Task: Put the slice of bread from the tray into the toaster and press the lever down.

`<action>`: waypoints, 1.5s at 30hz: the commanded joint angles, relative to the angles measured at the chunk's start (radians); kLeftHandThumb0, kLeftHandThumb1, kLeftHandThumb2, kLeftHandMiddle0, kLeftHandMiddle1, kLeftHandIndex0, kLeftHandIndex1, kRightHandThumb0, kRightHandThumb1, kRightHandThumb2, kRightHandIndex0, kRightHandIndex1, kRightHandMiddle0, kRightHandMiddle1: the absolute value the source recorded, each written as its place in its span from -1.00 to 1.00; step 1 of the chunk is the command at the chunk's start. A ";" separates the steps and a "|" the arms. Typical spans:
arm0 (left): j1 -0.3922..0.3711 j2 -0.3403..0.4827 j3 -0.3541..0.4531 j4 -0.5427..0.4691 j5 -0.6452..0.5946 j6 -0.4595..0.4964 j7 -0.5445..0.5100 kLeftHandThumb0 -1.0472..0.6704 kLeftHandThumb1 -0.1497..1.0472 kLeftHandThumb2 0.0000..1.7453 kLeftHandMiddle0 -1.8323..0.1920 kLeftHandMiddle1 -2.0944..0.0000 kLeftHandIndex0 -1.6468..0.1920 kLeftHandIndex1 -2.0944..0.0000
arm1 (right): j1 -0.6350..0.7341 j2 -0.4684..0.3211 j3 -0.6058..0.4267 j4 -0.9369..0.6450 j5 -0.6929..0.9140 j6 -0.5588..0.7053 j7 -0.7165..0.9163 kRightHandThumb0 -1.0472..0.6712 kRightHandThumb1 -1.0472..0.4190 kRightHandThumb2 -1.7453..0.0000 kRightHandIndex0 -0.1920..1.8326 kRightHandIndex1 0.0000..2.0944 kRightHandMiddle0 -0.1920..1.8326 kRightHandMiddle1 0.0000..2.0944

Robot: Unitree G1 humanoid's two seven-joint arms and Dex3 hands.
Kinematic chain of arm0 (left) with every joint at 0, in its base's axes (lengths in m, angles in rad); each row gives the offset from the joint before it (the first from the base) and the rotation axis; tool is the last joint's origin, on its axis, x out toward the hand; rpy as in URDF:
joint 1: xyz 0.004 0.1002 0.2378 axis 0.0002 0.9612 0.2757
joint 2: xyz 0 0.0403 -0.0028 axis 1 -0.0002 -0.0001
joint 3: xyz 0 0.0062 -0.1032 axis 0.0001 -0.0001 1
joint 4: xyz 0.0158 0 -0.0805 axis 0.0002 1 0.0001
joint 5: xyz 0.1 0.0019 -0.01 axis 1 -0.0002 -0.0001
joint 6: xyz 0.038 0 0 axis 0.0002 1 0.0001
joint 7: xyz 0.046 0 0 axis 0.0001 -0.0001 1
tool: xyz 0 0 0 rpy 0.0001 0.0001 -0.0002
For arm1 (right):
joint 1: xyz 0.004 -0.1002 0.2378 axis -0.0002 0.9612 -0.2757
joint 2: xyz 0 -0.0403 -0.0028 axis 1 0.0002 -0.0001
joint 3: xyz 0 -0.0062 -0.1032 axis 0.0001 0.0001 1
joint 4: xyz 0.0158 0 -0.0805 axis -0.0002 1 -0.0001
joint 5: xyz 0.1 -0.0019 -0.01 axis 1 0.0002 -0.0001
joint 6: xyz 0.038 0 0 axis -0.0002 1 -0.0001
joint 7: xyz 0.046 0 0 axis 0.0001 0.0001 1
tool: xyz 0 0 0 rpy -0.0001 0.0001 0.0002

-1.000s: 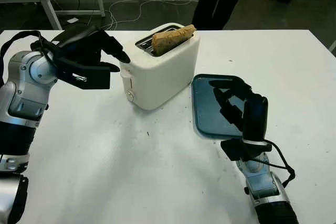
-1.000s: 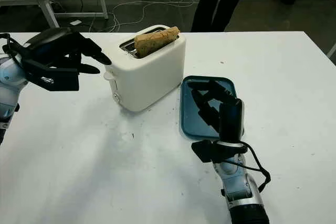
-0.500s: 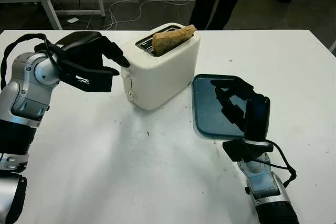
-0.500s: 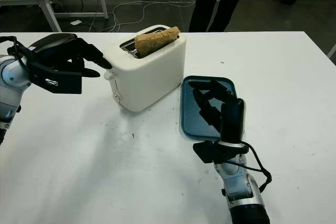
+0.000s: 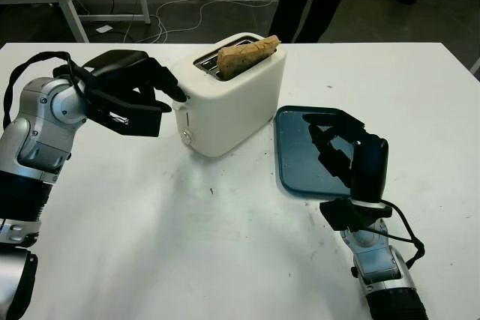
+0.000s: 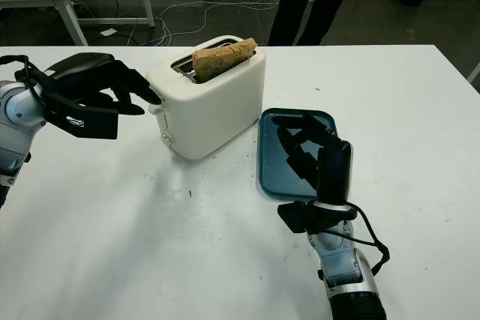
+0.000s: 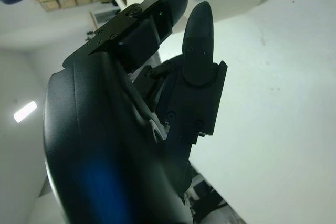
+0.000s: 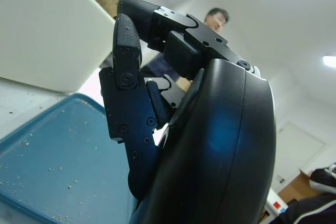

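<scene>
White toaster (image 5: 229, 103) sits mid-table, long axis running near-left to far-right. Bread slice (image 5: 247, 55) is already in the near slot, top half sticking out, so what's left is the lever.

Lever (image 5: 180, 108) is on the toaster's near-left end face, above the small dial. Left hand (image 5: 131, 95) hovers just left of that end, holding nothing, fingers curled with fingertips (image 5: 174, 91) at about lever height, close to the white shell; can't tell whether they touch. My read: the coming move is a short push right and then down onto the lever, and the left hand is clearly the nearer one.

Right hand (image 5: 349, 151) is over the near part of the blue tray (image 5: 292, 177), well apart from the lever, empty, fingers curled.

Right wrist view adds crumbs on the tray floor and the toaster's side wall with the bread edge above it. Left wrist view gives the dial past the fingers. Person stands beyond the far table edge.
</scene>
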 commanded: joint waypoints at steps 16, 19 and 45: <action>0.014 0.002 -0.043 0.007 0.065 0.041 0.013 0.02 0.74 -0.59 0.07 0.53 -0.17 1.00 | -0.005 0.000 -0.009 0.021 0.018 -0.048 0.001 -0.18 -0.83 0.73 0.08 0.28 0.15 -0.40; 0.014 0.000 -0.040 0.012 0.063 0.039 0.018 0.02 0.75 -0.58 -0.02 0.49 -0.17 0.99 | -0.005 -0.001 -0.008 0.022 0.013 -0.049 0.000 -0.18 -0.83 0.72 0.07 0.29 0.15 -0.39; 0.161 -0.299 -0.388 0.082 0.501 0.336 0.181 -0.07 0.79 -0.69 -0.08 0.05 -0.34 0.91 | 0.009 -0.017 -0.033 0.023 0.019 -0.072 0.002 -0.20 -0.83 0.72 -0.01 0.56 0.04 -0.08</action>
